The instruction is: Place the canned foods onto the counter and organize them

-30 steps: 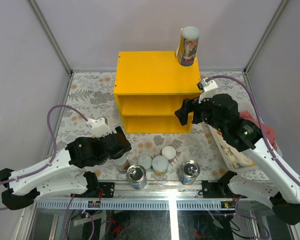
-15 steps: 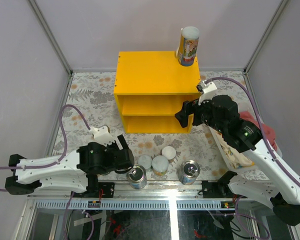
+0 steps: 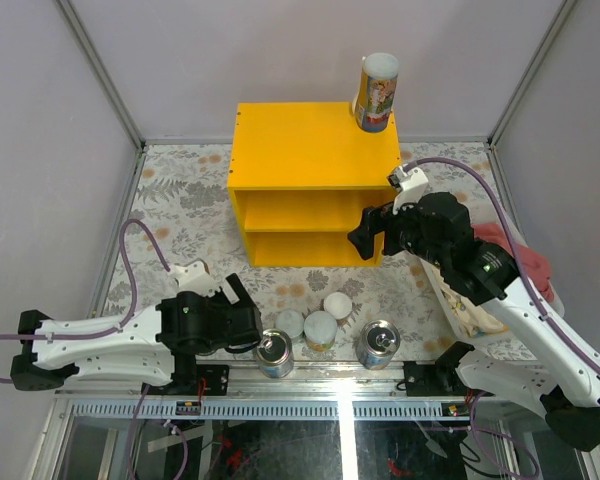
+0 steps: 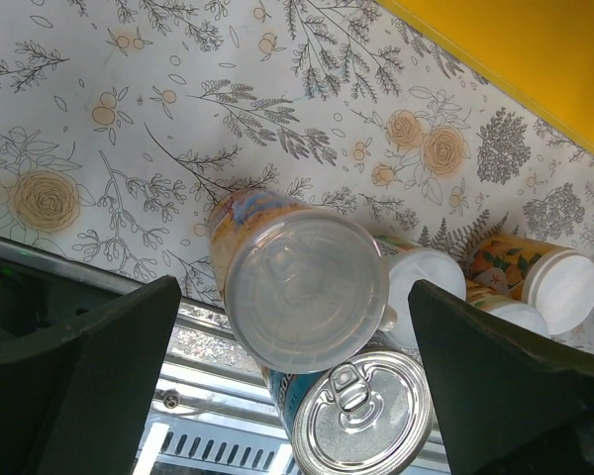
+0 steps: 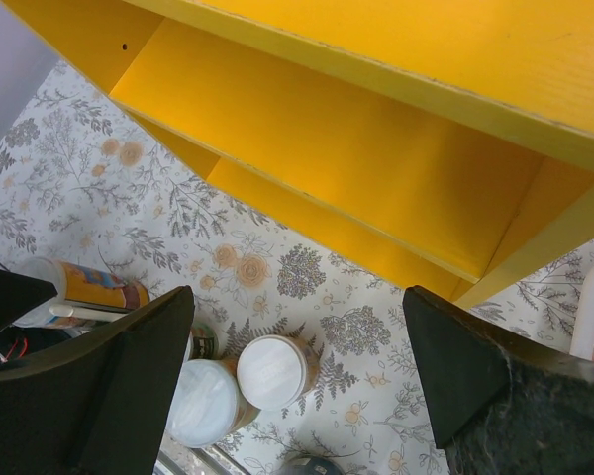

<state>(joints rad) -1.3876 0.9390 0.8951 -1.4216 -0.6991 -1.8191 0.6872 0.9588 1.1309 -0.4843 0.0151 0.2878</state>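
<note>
The yellow counter [image 3: 315, 180] holds one tall can [image 3: 377, 92] on its back right corner. Near the table's front edge my left gripper [image 3: 242, 322] hovers open over another tall can [image 4: 305, 292]. Its white lid lies between the wide-spread fingers [image 4: 89, 366] with gaps on both sides. Touching it is a blue tin [image 4: 361, 416] with a pull-tab lid. A second blue tin [image 3: 379, 343] and three small white-lidded cans [image 3: 321, 328] stand to the right. My right gripper [image 3: 370, 232] hangs open and empty before the counter's right end, above two small cans [image 5: 271, 371].
A white basket [image 3: 480, 290] with red cloth [image 3: 520, 255] sits at the right, partly under my right arm. The metal rail [image 3: 310, 375] runs along the table's near edge just in front of the cans. The counter's two front compartments [image 5: 376, 148] are open.
My left gripper has slid toward the near edge, come over the tall can and spread its jaws wider. The right gripper has barely moved.
</note>
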